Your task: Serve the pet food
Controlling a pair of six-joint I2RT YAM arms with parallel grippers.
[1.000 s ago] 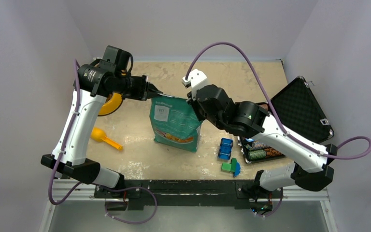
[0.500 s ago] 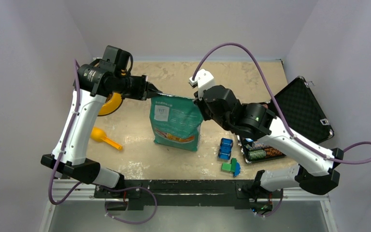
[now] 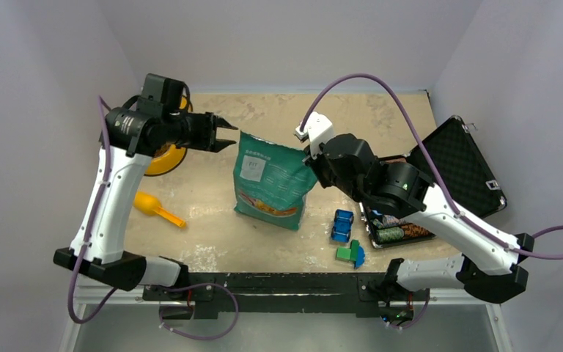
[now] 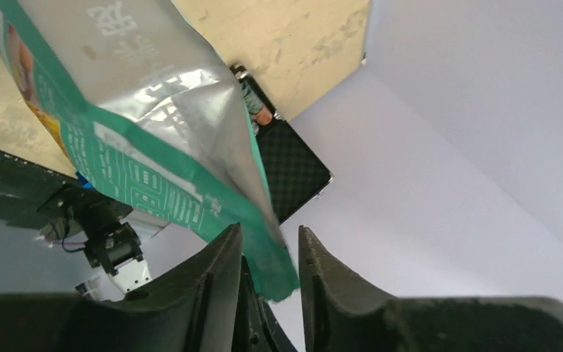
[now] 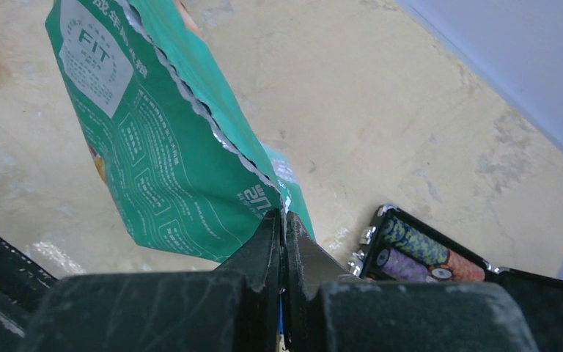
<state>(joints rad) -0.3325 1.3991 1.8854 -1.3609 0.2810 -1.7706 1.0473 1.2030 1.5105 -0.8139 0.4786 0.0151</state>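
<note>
Green and blue toy blocks nearest the arm bases, with a blue toy just behind; beside them an open black case holding stacked poker chips. To the left, a yellow scoop lying on the tan table.

Mid-table, the teal-green pet food bag standing tilted, its torn top edge up, no kibble visible. Right gripper clenched on the bag's top right corner, jaws pinched tight on the foil edge. Left gripper just beside the bag's top left corner, fingers parted; in the left wrist view the bag's corner hanging between them, contact impossible to tell.

Farther back on the left, a yellow bowl partly hidden under the left arm.
</note>
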